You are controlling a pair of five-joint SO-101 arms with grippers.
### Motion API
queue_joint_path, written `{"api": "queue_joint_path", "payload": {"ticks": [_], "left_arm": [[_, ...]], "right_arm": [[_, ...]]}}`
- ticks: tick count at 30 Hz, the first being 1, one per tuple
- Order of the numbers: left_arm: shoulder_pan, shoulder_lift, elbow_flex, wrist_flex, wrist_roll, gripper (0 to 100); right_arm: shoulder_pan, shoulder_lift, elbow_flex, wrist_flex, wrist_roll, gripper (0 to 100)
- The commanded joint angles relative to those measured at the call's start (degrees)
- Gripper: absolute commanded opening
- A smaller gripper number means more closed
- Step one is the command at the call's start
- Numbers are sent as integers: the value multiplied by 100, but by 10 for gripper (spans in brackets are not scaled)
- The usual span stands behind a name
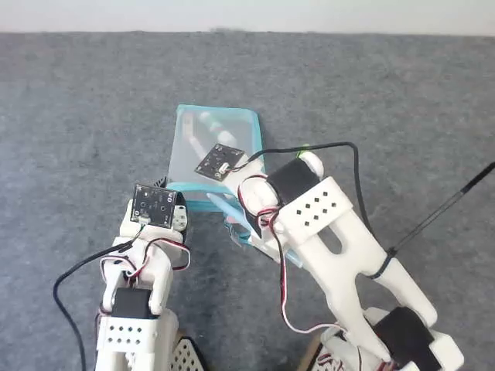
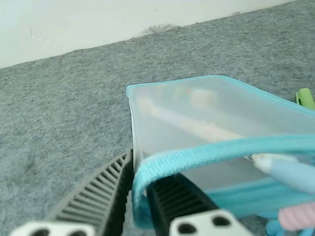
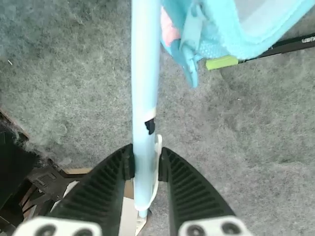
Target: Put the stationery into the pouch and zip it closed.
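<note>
A translucent pouch (image 1: 203, 147) with teal trim lies mid-table, its open mouth toward the arms. My left gripper (image 2: 140, 189) is shut on the pouch's (image 2: 206, 118) teal zipper edge at its near-left corner. My right gripper (image 3: 145, 164) is shut on a light blue pen (image 3: 145, 88), whose far end reaches the pouch's (image 3: 256, 24) mouth beside the zipper pull (image 3: 189, 44). In the left wrist view the pen (image 2: 290, 174) tip sits inside the mouth. From above, the pen (image 1: 230, 210) slants under the right arm. Pale items show through the pouch wall.
A pink item (image 2: 298, 216) lies at the pouch mouth. A black pen with a green end (image 3: 221, 62) lies on the grey carpet under the pouch's right side. Black cables run over both arms. A white wall edges the far side.
</note>
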Motion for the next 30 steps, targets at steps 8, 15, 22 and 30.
{"api": "queue_joint_path", "payload": {"ticks": [8,15,22,30], "left_arm": [[44,-97,-92,-167,-62,11],[44,-97,-101,-176,-62,11],[44,-97,-92,-176,-62,11],[26,-97,-84,-167,-62,11]], "right_arm": [[-31,1446,-1591,224,-273,6],[-40,1604,-2848,207,-598,6],[-136,1613,-3508,171,-624,6],[-1112,1578,-3516,171,-440,143]]}}
